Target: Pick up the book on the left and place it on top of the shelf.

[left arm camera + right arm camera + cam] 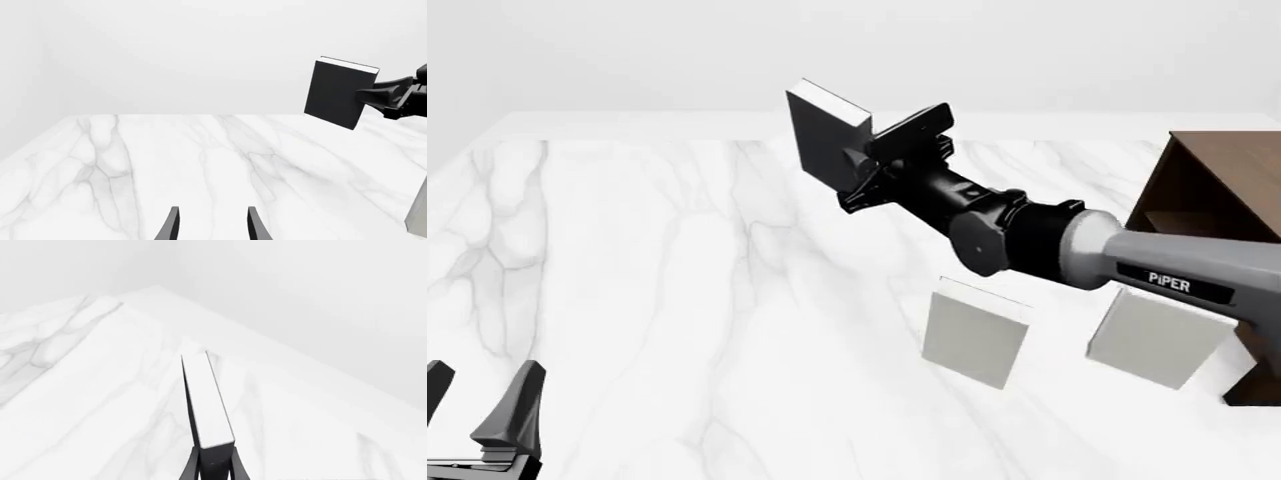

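The black book [822, 135] with white page edges hangs high above the table, held upright by my right gripper [870, 160], which is shut on its right side edge. The left wrist view shows the same book [337, 92] in the air with the right gripper [373, 95] clamped on it. In the right wrist view the book's white page edge [207, 402] runs out from between the fingers. The dark brown shelf [1214, 200] stands at the far right of the table. My left gripper [474, 405] rests low at the front left, open and holding nothing; its fingertips [173, 222] show apart.
Two pale grey-white books [974, 333] [1158, 338] stand on the marble table [667, 280] in front of the shelf, below my right arm. A grey edge [419, 215] shows at the side of the left wrist view.
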